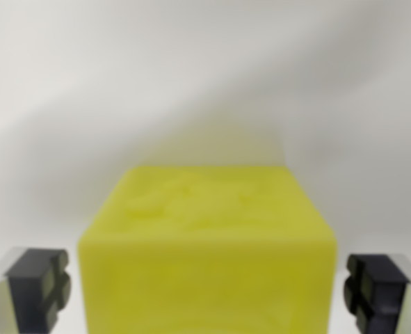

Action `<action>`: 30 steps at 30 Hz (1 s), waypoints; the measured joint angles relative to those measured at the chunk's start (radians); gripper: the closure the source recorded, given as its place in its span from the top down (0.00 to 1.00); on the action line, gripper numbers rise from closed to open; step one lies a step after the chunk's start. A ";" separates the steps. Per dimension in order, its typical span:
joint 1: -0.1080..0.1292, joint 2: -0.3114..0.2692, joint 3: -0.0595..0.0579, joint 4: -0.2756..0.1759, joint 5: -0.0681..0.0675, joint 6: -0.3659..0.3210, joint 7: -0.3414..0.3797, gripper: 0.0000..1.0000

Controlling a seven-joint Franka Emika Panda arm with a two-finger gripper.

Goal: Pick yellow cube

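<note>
Background: plain white surface [191, 76] is filling everything behind the cube, blurred and featureless; I am seeing a soft grey shadow band running across it toward 1 o'clock.

Cube: the yellow cube [208, 257] is sitting low in the wrist view, from centre down toward 6 o'clock, where the frame's bottom edge is cutting it off. I am looking at its top face and its near face; both are slightly out of focus. A faint yellow tint is showing on the surface just beyond its far edge, at 12 o'clock from the cube.

Gripper: the gripper [208, 292] is standing released, its jaws spread wider than the cube.

Fingers: one dark pad [42, 289] is showing at 8 o'clock, at the wrist view's left; the other is showing at 4 o'clock, at the wrist view's right. Each is standing just beside a side of the cube with a thin strip of white surface showing between, so I am reading them as apart from it, not touching.

Relation: the cube is lying between the two fingers, roughly centred, with the gaps on both sides looking about alike.

Contact: I am seeing no grasp on the cube.
</note>
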 joint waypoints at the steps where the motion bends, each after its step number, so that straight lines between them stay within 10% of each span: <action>1: 0.001 0.005 0.000 0.002 0.003 0.003 -0.002 1.00; 5: 0.004 0.017 -0.001 0.005 0.013 0.011 -0.009 1.00; 6: 0.007 0.018 -0.003 0.006 0.018 0.012 -0.012 0.00; 30: -0.003 -0.090 -0.005 -0.023 -0.039 -0.066 0.032 0.00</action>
